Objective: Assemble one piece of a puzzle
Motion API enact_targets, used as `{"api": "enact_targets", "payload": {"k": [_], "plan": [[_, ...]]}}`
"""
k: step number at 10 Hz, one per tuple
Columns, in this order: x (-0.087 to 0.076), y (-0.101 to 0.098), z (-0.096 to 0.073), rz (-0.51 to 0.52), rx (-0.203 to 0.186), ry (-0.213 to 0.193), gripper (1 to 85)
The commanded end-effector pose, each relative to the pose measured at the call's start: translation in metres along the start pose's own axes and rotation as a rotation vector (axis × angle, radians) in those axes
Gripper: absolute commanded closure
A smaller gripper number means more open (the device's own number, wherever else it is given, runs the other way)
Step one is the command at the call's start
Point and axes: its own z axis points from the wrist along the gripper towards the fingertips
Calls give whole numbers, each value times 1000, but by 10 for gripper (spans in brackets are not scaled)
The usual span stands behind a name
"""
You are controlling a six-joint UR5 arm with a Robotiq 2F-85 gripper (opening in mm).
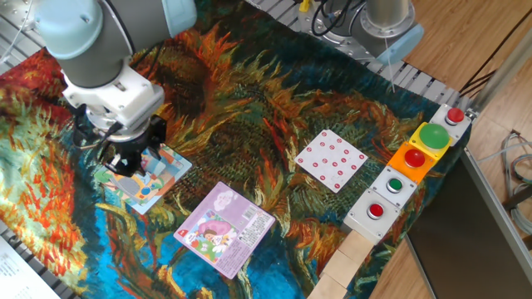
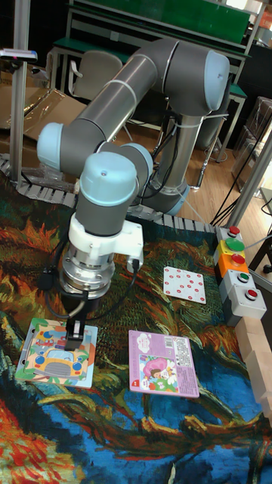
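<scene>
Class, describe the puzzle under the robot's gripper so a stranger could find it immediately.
On the painted tablecloth, look below the gripper. The puzzle lies left of the purple-pink puzzle; only it shows an orange vehicle on pale blue and green.
</scene>
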Motion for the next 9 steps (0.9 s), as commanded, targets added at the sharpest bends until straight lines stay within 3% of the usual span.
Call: {"api": "enact_targets", "payload": {"k": [1, 6, 9], "plan": [[-11, 2, -5, 47, -12, -26, 843], [48, 7, -11, -47, -22, 30, 843], [48, 7, -11, -29, -19, 30, 843]]}}
